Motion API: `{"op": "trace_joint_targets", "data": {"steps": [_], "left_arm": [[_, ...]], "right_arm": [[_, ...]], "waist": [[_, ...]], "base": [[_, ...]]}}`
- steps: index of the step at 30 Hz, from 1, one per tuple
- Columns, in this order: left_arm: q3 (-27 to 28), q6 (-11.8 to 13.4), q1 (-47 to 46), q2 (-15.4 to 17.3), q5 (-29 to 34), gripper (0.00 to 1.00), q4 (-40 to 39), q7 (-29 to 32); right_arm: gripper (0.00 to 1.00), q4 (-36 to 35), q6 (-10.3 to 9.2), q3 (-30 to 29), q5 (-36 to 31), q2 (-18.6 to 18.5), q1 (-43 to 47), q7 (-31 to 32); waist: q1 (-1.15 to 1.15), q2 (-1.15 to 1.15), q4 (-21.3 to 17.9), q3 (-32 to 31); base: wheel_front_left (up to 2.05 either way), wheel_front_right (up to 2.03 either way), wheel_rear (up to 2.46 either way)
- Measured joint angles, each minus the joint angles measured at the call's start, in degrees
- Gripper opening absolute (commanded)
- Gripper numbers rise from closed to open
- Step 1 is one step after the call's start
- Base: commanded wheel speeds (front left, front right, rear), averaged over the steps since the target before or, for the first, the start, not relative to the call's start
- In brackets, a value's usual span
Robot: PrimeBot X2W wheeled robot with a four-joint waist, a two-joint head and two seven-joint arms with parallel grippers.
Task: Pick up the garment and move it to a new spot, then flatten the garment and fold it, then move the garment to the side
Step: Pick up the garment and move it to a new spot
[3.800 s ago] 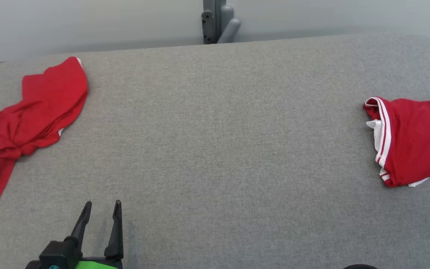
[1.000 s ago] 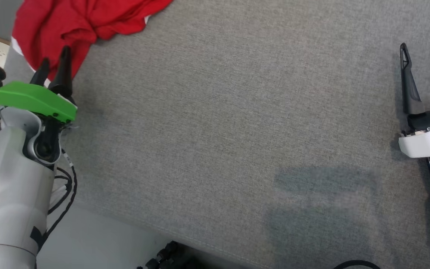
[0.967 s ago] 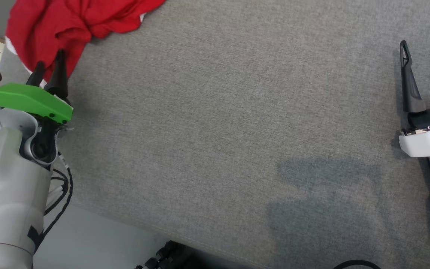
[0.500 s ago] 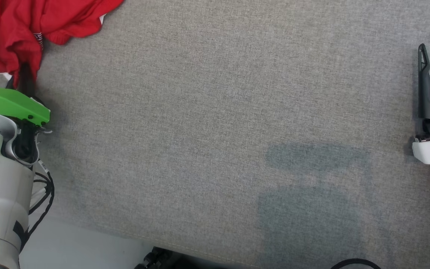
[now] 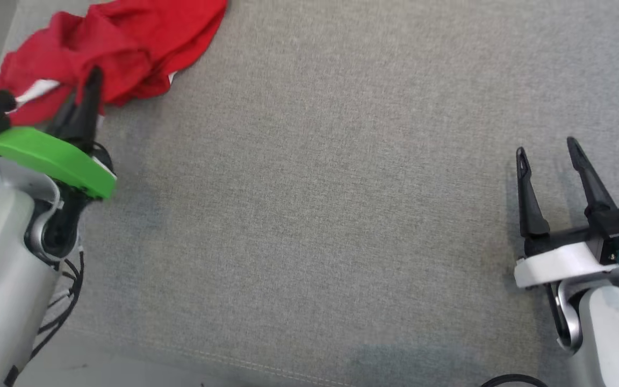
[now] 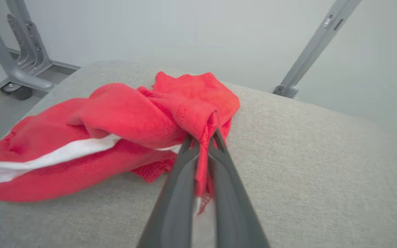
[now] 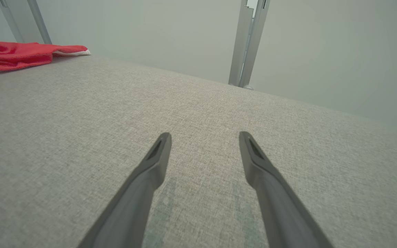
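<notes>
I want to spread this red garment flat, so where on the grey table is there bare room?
The wide middle of the grey woven tabletop is bare, from the crumpled red garment with white trim at the far left across to the open right gripper. The far-left corner is crowded: there the left gripper pinches the garment.

No readable text, label or number anywhere.

The crumpled red cloth garment with white trim [image 5: 127, 48] lies at the far left corner of the grey fabric-covered table [image 5: 315, 188]. The left gripper [image 6: 202, 139] is at the garment's near side, with a fold between its fingers. The right gripper [image 5: 548, 153] is over the table toward its near edge, well to the right of the garment.
</notes>
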Motion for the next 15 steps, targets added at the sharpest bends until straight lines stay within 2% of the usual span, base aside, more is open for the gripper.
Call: {"op": "trace_joint_targets", "data": {"steps": [2,4,7,12,13,15], "left_arm": [[-1.5,0.1,2.4,1.4,0.8,0.0,-6.4,1.4],[-2.1,1.6,4.2,2.7,0.8,0.0,-14.0,3.0],[-2.7,5.7,6.0,4.2,1.1,0.0,-27.1,5.6],[-1.1,13.3,7.3,9.0,1.2,0.0,-46.3,10.3],[-0.4,15.8,7.4,10.8,1.5,0.0,-51.2,12.1],[0.1,17.5,7.4,11.9,1.3,0.0,-55.0,13.5]], "right_arm": [[1.0,0.2,0.0,-0.2,0.6,0.9,1.9,0.0],[1.0,0.6,0.01,-0.1,1.0,1.8,3.5,0.0],[1.0,0.6,0.01,-0.1,1.5,2.4,5.3,0.0],[1.0,0.3,0.01,-0.7,2.4,3.1,6.8,0.0],[1.0,0.2,0.0,-1.6,2.8,3.1,6.9,0.0],[1.0,0.1,0.0,-2.5,3.5,3.1,7.0,0.0]], "waist": [[0.0,0.0,-0.5,-2.4],[-0.01,0.0,-1.2,-4.9],[-0.01,0.0,-2.4,-8.4],[-0.01,0.0,-5.6,-12.8],[-0.01,0.0,-7.3,-13.9],[-0.01,0.0,-9.1,-14.7]], "base": [[0.0,0.0,0.0],[0.0,0.0,0.0],[0.0,0.0,0.0],[0.0,0.0,0.0],[0.0,0.0,0.0],[0.0,0.0,0.0]]}}
